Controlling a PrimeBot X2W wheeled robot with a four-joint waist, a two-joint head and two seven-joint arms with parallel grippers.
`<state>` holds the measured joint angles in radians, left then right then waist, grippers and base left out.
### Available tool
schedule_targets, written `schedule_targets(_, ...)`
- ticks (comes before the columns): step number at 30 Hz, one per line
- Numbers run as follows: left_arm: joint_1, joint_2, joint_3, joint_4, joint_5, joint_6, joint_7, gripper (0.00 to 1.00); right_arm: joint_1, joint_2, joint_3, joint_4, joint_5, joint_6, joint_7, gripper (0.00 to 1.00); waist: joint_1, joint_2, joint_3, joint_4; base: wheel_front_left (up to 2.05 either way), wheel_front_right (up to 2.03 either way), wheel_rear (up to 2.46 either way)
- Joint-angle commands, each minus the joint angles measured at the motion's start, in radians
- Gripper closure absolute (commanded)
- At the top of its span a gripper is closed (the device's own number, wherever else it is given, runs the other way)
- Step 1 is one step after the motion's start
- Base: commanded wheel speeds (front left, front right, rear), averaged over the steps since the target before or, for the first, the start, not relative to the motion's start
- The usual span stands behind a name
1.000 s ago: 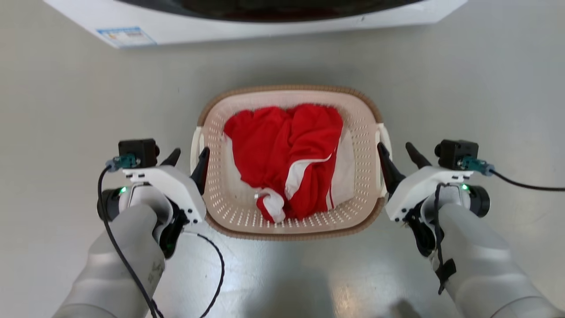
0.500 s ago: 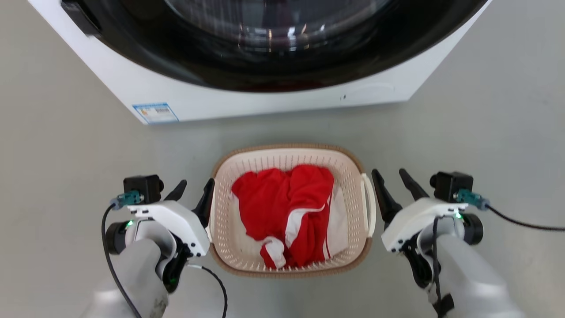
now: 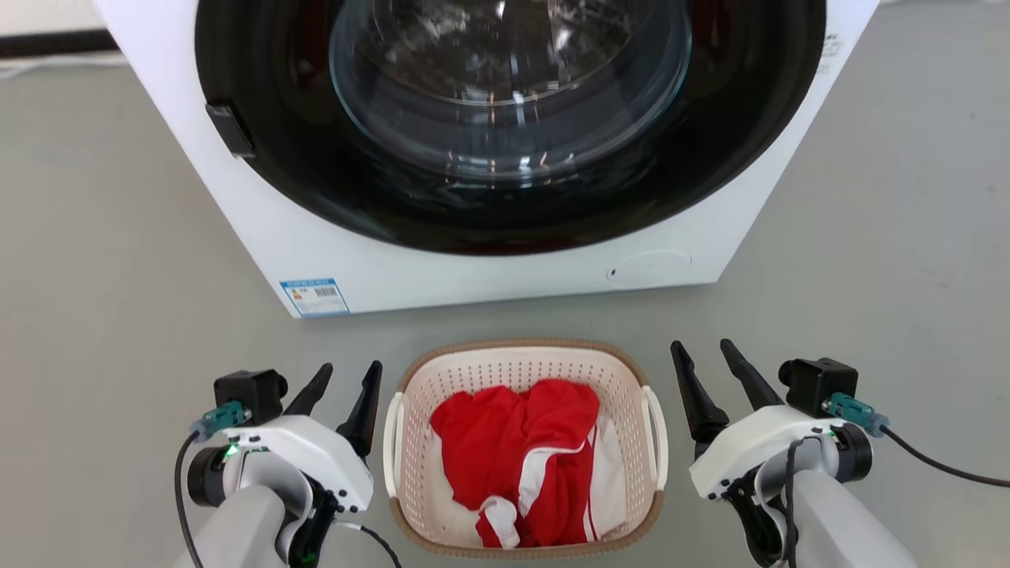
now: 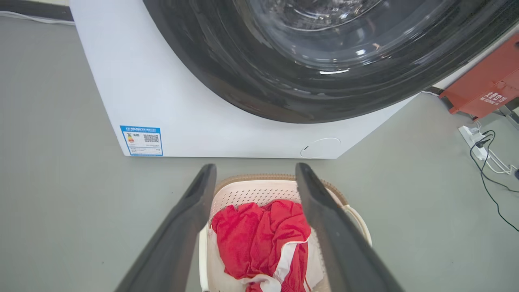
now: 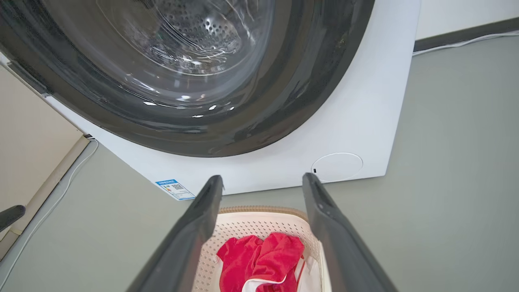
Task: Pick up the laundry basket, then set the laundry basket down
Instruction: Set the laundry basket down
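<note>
Laundry basket (image 3: 521,345) sits bottom centre, long axis across the frame, flanked by your left hand (image 3: 350,368) and right hand (image 3: 699,345); both hands spread, empty, left slightly nearer.

Your head camera looked forward and down on the washer (image 3: 473,276) and laundry basket (image 3: 517,349) from above. Each wrist camera sat lower and nearer, facing along its fingers (image 4: 182,227) toward that same washer front and basket.
</note>
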<state>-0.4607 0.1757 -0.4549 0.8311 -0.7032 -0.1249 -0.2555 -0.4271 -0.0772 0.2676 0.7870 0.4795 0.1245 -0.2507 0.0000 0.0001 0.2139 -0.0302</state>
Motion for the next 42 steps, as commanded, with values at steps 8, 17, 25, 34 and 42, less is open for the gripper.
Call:
schedule_targets(8, 0.075, 0.016, 0.119, -0.14, 0.081, -0.006, -0.006, 0.0, 0.069, -0.01, -0.014, -0.135, -0.061, 0.006, -0.011, 0.0, 0.0, -0.0001, -0.075, 0.012, 0.0, 0.0, 0.0)
schedule_targets(17, 0.154, 0.001, 0.208, -0.255, 0.147, -0.006, -0.006, 0.0, 0.142, -0.011, -0.079, -0.24, -0.103, 0.006, -0.011, 0.0, 0.0, -0.0001, -0.125, 0.016, 0.0, 0.0, 0.0)
schedule_targets(25, 0.226, -0.021, 0.282, -0.373, 0.232, -0.006, -0.006, 0.0, 0.207, 0.001, -0.125, -0.344, -0.129, 0.006, -0.011, 0.0, 0.0, -0.0001, -0.163, 0.015, 0.0, 0.0, 0.0)
schedule_targets(34, 0.3, -0.056, 0.365, -0.503, 0.296, -0.006, -0.006, 0.0, 0.243, -0.004, -0.163, -0.414, -0.17, 0.006, -0.011, 0.0, 0.0, -0.0001, -0.19, 0.012, 0.0, 0.0, 0.0)
schedule_targets(42, 0.337, -0.068, 0.389, -0.559, 0.326, -0.006, -0.006, 0.0, 0.262, -0.004, -0.195, -0.44, -0.197, 0.006, -0.011, 0.0, 0.0, -0.0001, -0.19, 0.013, 0.0, 0.0, 0.0)
